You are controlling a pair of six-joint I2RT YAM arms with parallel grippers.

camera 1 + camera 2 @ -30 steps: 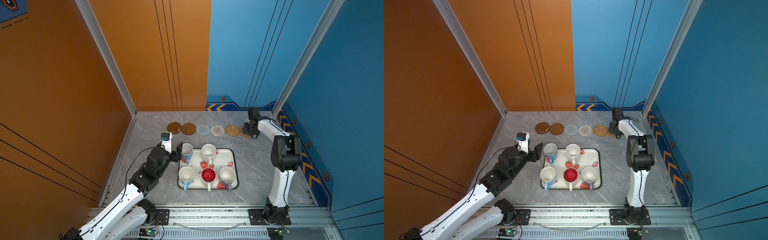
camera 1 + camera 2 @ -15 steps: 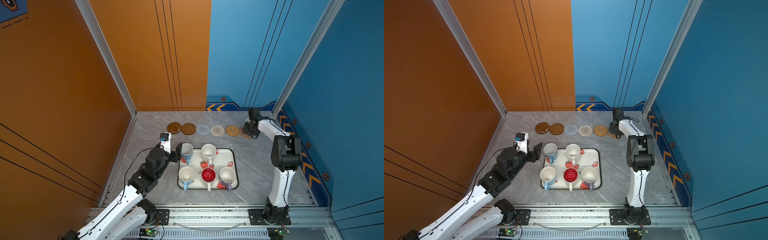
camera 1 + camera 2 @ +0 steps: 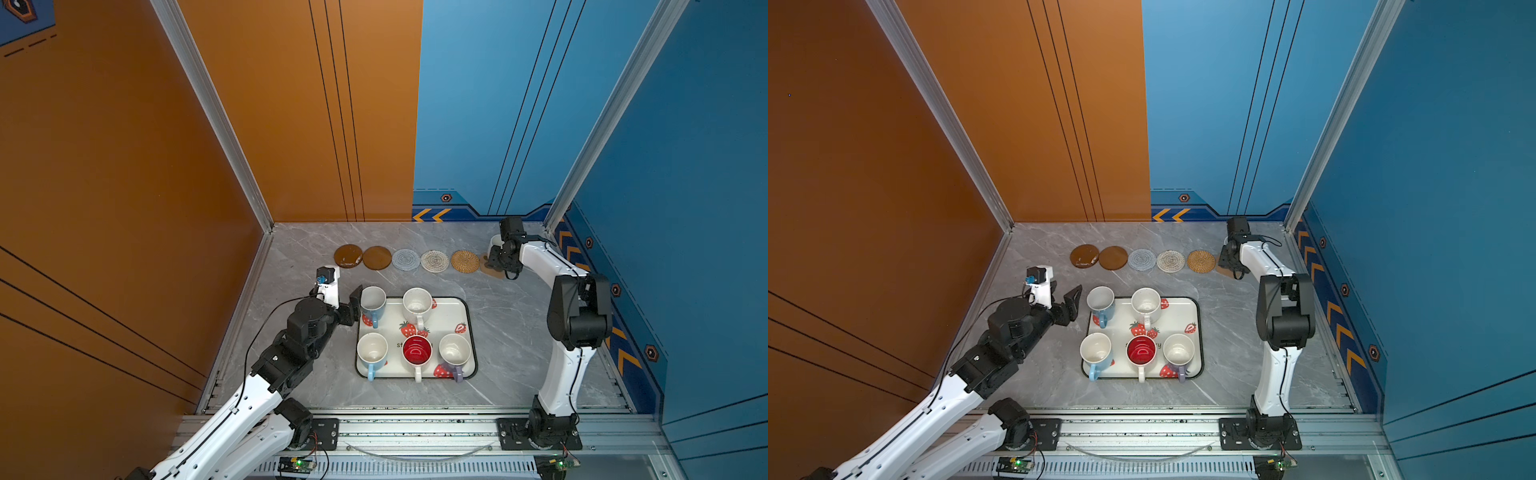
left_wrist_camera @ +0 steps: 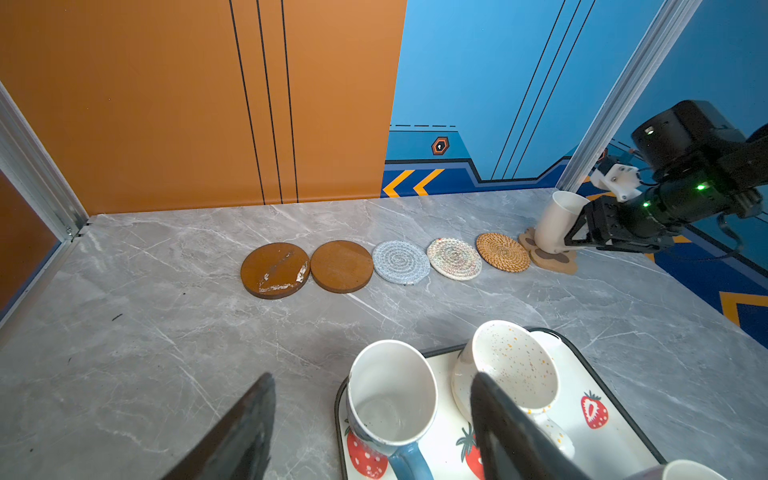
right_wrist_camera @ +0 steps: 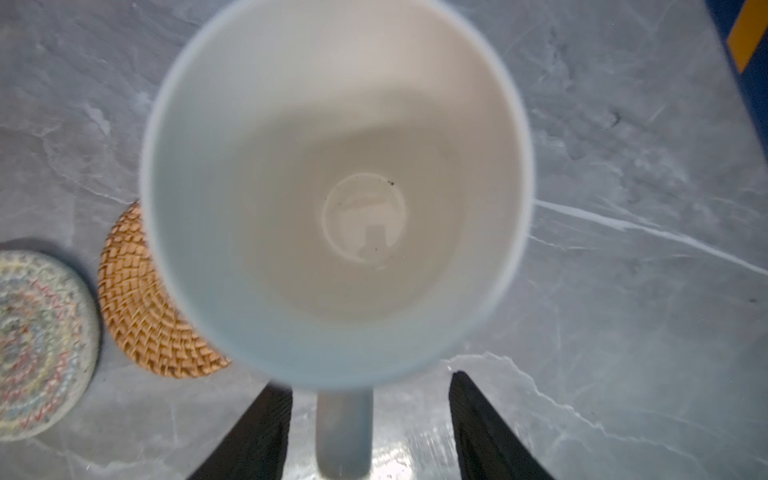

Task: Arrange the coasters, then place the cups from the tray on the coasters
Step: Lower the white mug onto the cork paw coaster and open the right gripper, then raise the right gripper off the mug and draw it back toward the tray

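White ceramic fills the right wrist view: a white cup (image 5: 340,187) stands on the brown paw-print coaster (image 4: 552,259), directly ahead of the right hand (image 5: 368,380). That hand is open. Its two dark fingers (image 5: 257,428) sit either side of the cup's handle with a clear gap on each side, gripping nothing. The tan woven coaster (image 5: 145,307) lies just beside the cup.

The step appears to be the release. The hand should draw straight back along the handle's line, staying level, so neither finger clips the handle and drags the cup off its coaster.

The left hand (image 4: 372,376), also open, hovers well above the table beside the tray (image 3: 446,316), with no cup between its fingers. Five cups sit on the tray.
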